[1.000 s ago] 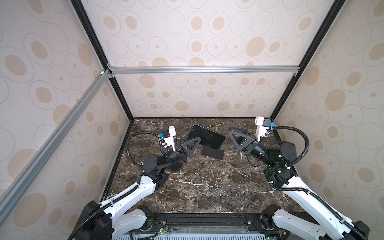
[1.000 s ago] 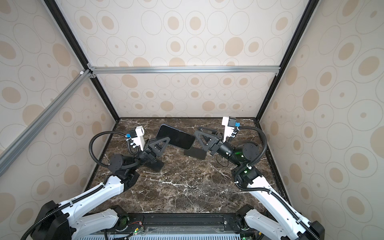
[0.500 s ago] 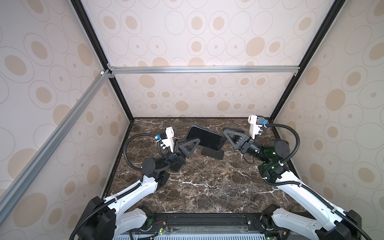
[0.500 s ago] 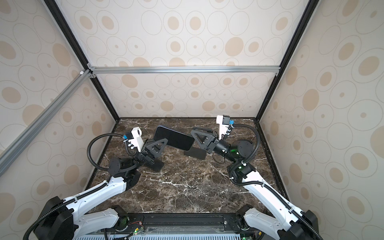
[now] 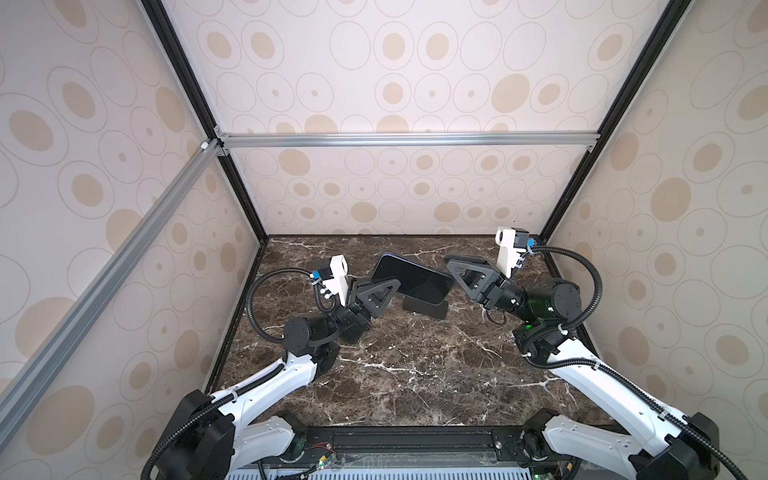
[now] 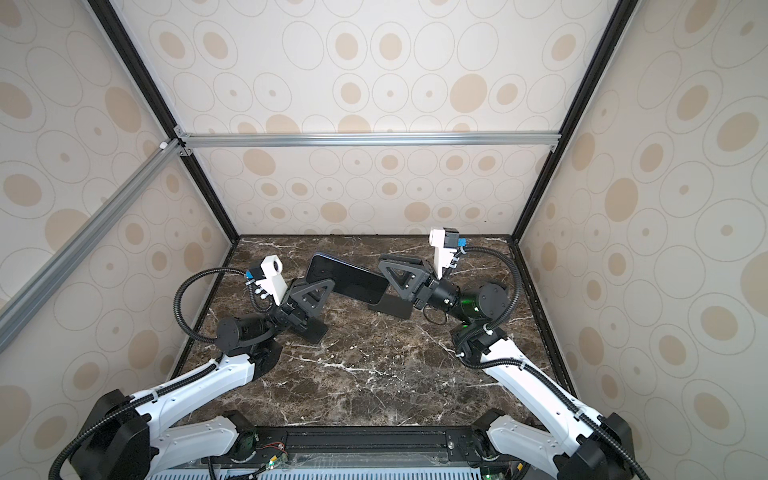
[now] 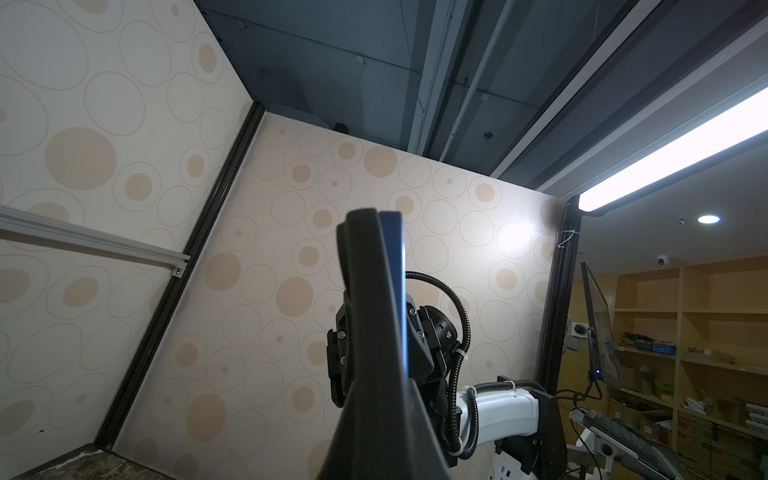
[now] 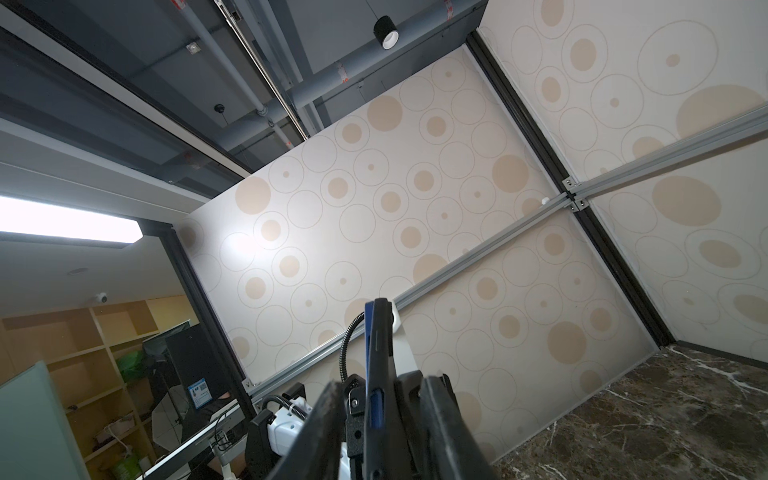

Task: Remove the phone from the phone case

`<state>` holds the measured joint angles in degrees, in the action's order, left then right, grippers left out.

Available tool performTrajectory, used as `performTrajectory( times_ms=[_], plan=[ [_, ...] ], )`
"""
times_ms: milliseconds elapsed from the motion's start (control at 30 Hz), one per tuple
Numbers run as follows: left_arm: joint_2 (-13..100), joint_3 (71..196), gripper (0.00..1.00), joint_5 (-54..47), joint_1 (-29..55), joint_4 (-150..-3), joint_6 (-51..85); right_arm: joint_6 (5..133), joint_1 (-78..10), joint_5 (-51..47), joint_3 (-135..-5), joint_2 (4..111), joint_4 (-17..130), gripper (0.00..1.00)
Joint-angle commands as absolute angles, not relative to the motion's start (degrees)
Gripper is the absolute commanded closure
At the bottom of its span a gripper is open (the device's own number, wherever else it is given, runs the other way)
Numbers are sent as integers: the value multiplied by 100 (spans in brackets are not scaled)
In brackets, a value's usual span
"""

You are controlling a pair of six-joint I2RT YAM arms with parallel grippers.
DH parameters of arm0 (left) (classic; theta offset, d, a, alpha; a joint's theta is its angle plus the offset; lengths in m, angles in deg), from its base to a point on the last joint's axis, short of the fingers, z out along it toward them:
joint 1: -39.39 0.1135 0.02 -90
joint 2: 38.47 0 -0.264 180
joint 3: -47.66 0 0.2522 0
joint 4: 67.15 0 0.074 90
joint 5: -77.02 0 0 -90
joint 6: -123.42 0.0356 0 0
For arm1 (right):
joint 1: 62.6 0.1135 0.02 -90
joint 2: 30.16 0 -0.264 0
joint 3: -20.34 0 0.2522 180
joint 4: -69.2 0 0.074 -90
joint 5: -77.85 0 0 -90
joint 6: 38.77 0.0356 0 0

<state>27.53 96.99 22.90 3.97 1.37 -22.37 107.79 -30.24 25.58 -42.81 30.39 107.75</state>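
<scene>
The phone (image 5: 411,277) (image 6: 347,279), dark-screened with a blue body, sits in its black phone case and hangs tilted above the marble table in both top views. My left gripper (image 5: 392,284) (image 6: 326,286) is shut on its left end. In the left wrist view the black case (image 7: 363,291) lies against the phone's blue edge (image 7: 397,270), rising from my left gripper (image 7: 384,399). My right gripper (image 5: 451,266) (image 6: 384,262) straddles the right end. In the right wrist view the phone's edge (image 8: 376,353) stands between the fingers (image 8: 328,419) of my right gripper (image 8: 382,399), with a gap on each side.
The dark marble table (image 5: 407,374) (image 6: 365,374) is boxed in by patterned walls on three sides. An aluminium rail (image 5: 395,139) crosses the back wall high up, and another runs along the left wall (image 5: 104,282). A flat dark object lies on the table beneath the phone.
My right gripper has moved left onto the phone's right end, and its jaws have narrowed. My left gripper still holds the phone, shifted slightly left.
</scene>
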Motion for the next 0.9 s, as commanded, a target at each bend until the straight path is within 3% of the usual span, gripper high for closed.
performTrajectory(
  times_ms=[0, 867],
  plan=[
    [2669, 9774, 100, 2187, 372, 743, -2395, 10884, -2970, 2627, -4405, 3037, 11047, 67],
    [2885, 9525, 100, 1709, 270, 1499, -2789, 10681, -2683, 2061, -4338, 3061, 10972, 70]
  ],
)
